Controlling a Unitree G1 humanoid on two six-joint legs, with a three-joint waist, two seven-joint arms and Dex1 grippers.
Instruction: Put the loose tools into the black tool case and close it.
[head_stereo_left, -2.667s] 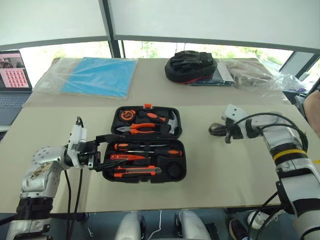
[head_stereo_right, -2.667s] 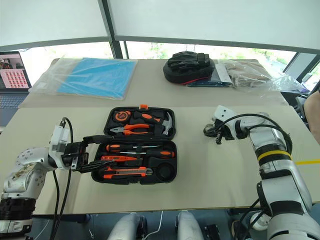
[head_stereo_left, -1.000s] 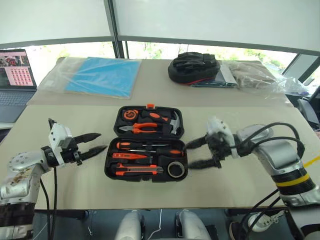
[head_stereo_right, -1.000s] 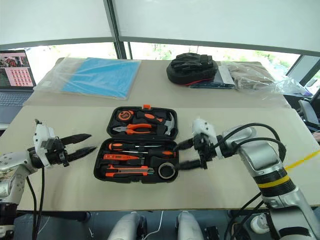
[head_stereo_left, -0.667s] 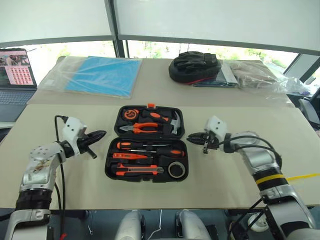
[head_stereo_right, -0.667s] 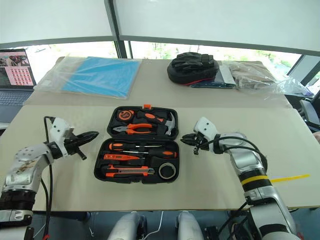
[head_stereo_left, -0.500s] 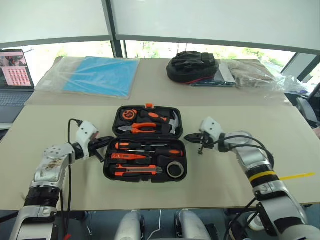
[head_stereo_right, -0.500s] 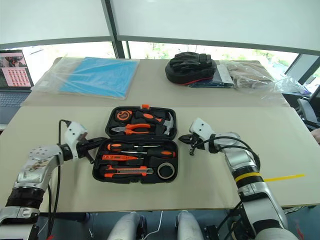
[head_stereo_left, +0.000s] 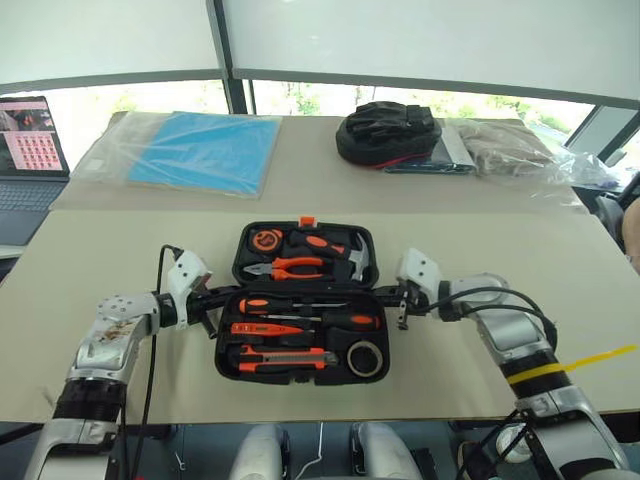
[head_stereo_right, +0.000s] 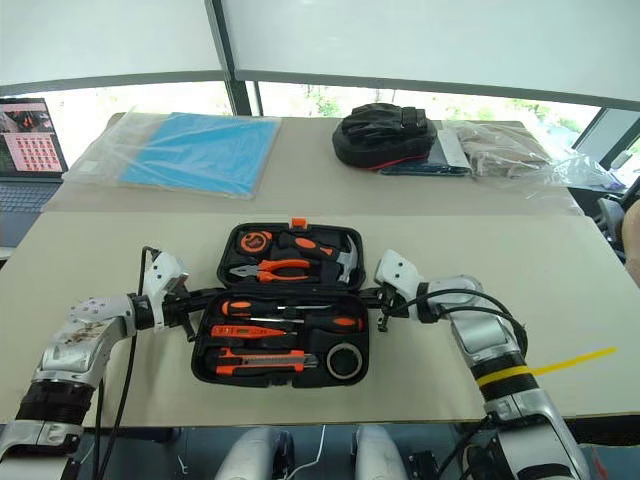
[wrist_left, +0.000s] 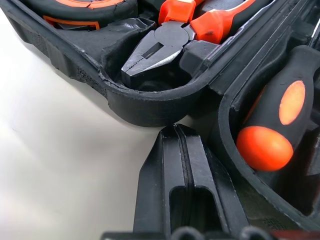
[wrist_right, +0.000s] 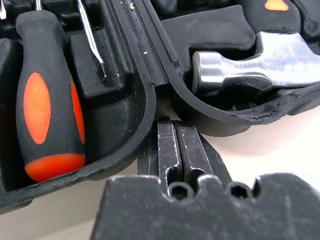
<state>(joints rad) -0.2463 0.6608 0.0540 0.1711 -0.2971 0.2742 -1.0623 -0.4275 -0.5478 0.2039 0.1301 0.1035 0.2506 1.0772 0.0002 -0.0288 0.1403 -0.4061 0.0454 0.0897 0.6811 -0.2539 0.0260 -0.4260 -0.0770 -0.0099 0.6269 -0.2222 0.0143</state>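
Both claws now sit pressed together at the hinge line of the open black tool case (head_stereo_left: 300, 300), one at each end: the left claw (head_stereo_left: 213, 297) at the case's left edge, the right claw (head_stereo_left: 395, 296) at its right edge, each holding nothing. The wrist views show the closed fingertips nosed into the notch where the two halves meet; whether they touch the plastic cannot be told.

A second ago both claws stood close beside the case on the worktop (head_stereo_left: 120, 240); since then they have come in to its sides. The case itself has shifted a little towards the robot.

The case lies in the middle of the worktop, lid flat behind the tray. In the tray nearest the robot sit the two orange-and-black screwdrivers (head_stereo_left: 310, 313), the slim orange tester screwdriver (head_stereo_left: 257, 328), the utility knife (head_stereo_left: 280, 355) and the tape roll (head_stereo_left: 366, 358). The pliers (head_stereo_left: 290, 267), hammer (head_stereo_left: 352, 258) and tape measure (head_stereo_left: 266, 240) fill the lid half.

No tool lies loose beside the case, so the packing appears finished and only the closing is left. Shut claws flanking the hinge suggest the robot is setting up to lever the far half over. The orange latch (head_stereo_left: 307, 221) stands unfastened at the case's far edge.
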